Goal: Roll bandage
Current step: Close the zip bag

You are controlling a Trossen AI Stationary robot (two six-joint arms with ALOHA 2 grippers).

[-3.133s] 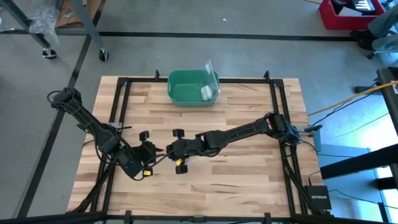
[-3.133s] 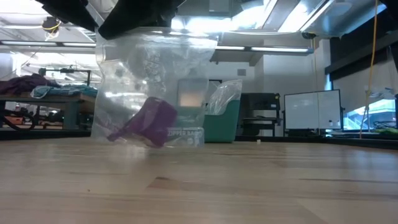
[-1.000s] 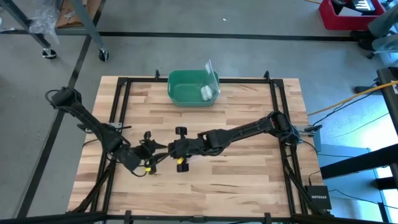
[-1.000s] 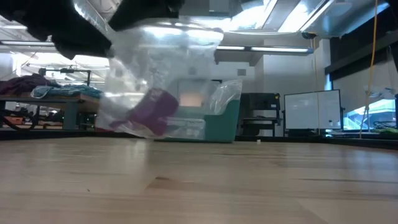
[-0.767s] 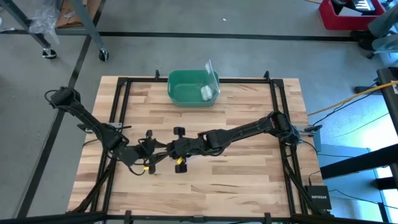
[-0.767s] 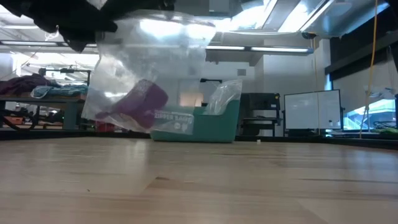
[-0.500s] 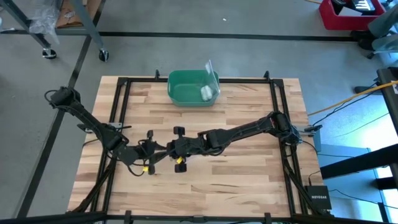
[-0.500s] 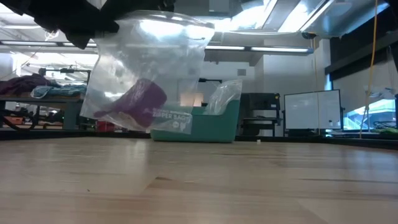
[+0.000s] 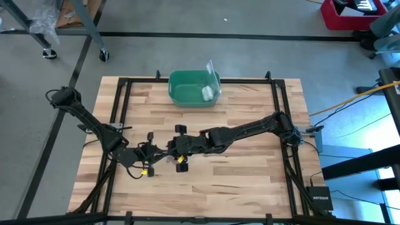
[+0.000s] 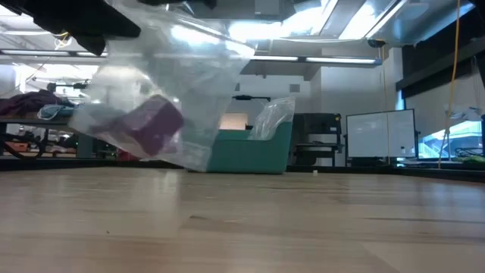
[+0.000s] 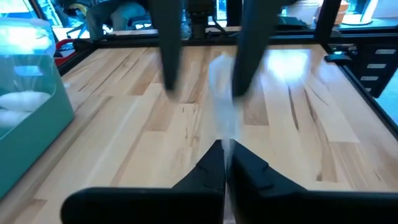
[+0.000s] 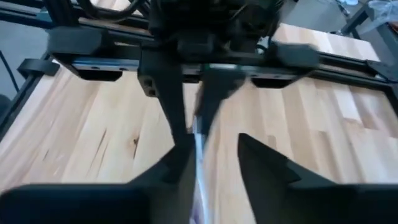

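The bandage (image 10: 144,125), a purple bundle, is seen inside a clear zip bag (image 10: 163,91) that is held up off the table (image 9: 250,169), hanging tilted in the low view. The left gripper (image 11: 225,163) is closed on the bag's upper edge, its fingertips pressed together with the thin plastic between them. The right gripper (image 12: 208,152) is placed opposite, just beside the left one; its fingers are parted, with the bag's edge running between them, close against one finger. Whether that finger is touching the plastic cannot be told. From above, both grippers are found meeting near the middle of the table, toward its left half. A green bin (image 9: 194,88) is set at the far edge, with a small white roll (image 9: 207,93) inside it.
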